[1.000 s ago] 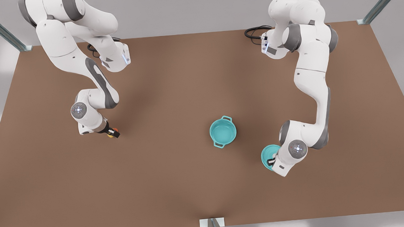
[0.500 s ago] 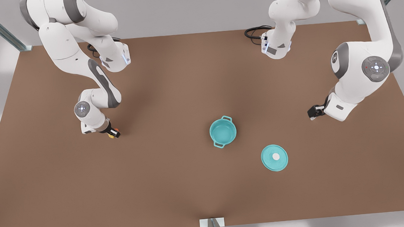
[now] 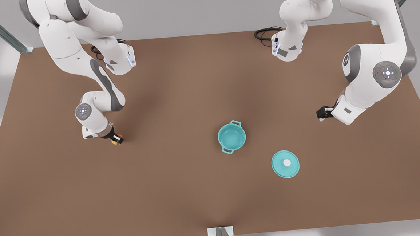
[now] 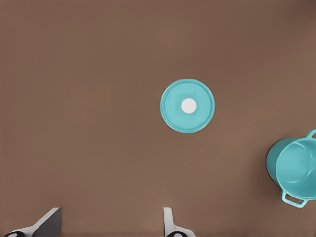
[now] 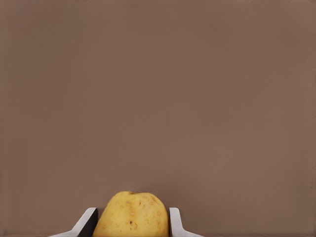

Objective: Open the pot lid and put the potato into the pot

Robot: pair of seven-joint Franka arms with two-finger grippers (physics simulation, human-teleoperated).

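Note:
The teal pot (image 3: 232, 136) (image 4: 295, 170) stands uncovered near the table's middle, with nothing inside. The teal pot lid (image 3: 285, 163) (image 4: 188, 105) with its white knob lies flat on the table, nearer the front and to the front view's right of the pot. My left gripper (image 3: 321, 114) (image 4: 108, 227) hangs open and well apart from the lid, on the front view's right. On the front view's left, my right gripper (image 3: 116, 139) (image 5: 131, 220) is shut on the yellow potato (image 3: 115, 141) (image 5: 131, 212), low over the table.
The brown table (image 3: 185, 192) spreads wide around the pot. Black cables (image 3: 265, 32) lie by the arm base at the back. A metal bracket (image 3: 220, 232) sits at the front edge and posts stand at the back corners.
My left gripper let go of the lid, which now lies bare on the table, and rose away toward the back right. My right gripper with the potato shifted only slightly.

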